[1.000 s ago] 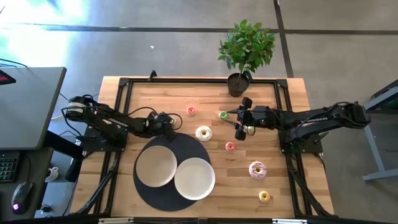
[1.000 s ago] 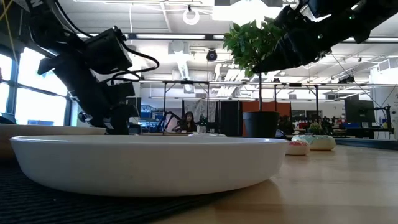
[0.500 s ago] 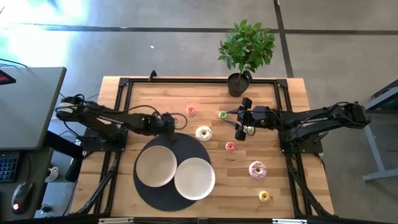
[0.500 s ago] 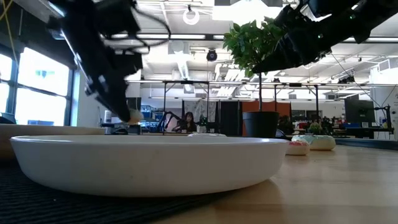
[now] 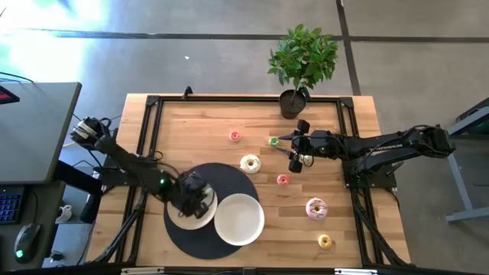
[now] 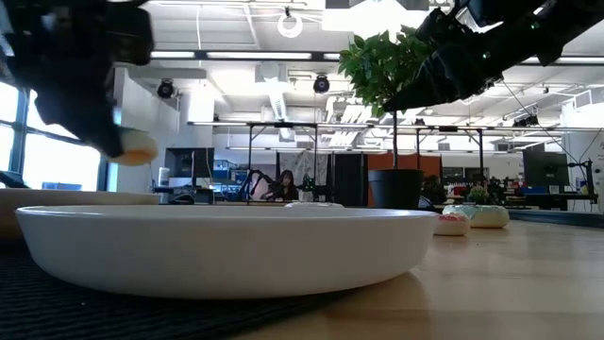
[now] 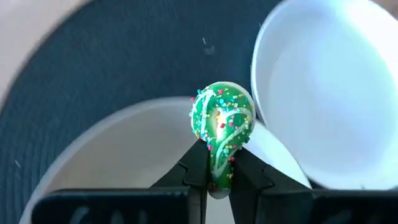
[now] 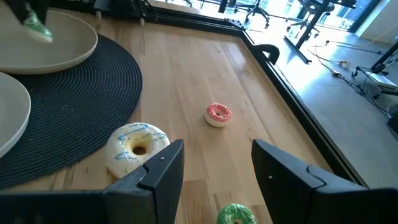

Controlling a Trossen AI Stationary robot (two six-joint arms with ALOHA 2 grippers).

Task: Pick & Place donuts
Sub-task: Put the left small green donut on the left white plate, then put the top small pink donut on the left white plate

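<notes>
My left gripper (image 5: pixel 199 204) is shut on a green-white sprinkled donut (image 7: pixel 222 121) above the left white plate (image 5: pixel 177 205); the low view shows the donut's pale side (image 6: pixel 138 146) under the gripper (image 6: pixel 80 85). My right gripper (image 5: pixel 296 150) waits open over the table's far right part, its fingers (image 8: pixel 163 167) apart. On the wood lie a cream donut (image 5: pixel 250 163), a tiny pink one (image 5: pixel 234 137), a tiny green one (image 5: pixel 274 141), a small pink one (image 5: pixel 283 179), a pink sprinkled one (image 5: pixel 315 208) and a yellow one (image 5: pixel 325 241). My left gripper pinches the green-white donut between its two fingers (image 7: pixel 198 169) by the part of the ring nearest them (image 7: pixel 219 169). The donut stands on edge beyond the fingertips, its sprinkled face toward the wrist camera, lifted clear above the left plate (image 7: pixel 118 155).
A round dark mat (image 5: pixel 229 177) carries two white plates, the right one (image 5: pixel 239 219) beside the left. A potted plant (image 5: pixel 299 65) stands at the table's far edge. A black frame rail (image 5: pixel 153 122) borders the wood. Bare wood lies between the mat and the right-hand donuts.
My left gripper has carried the green-white donut from the mat's far edge toward the table's near edge, and now stands over the left plate. It has closed on the donut. My right arm has kept still.
</notes>
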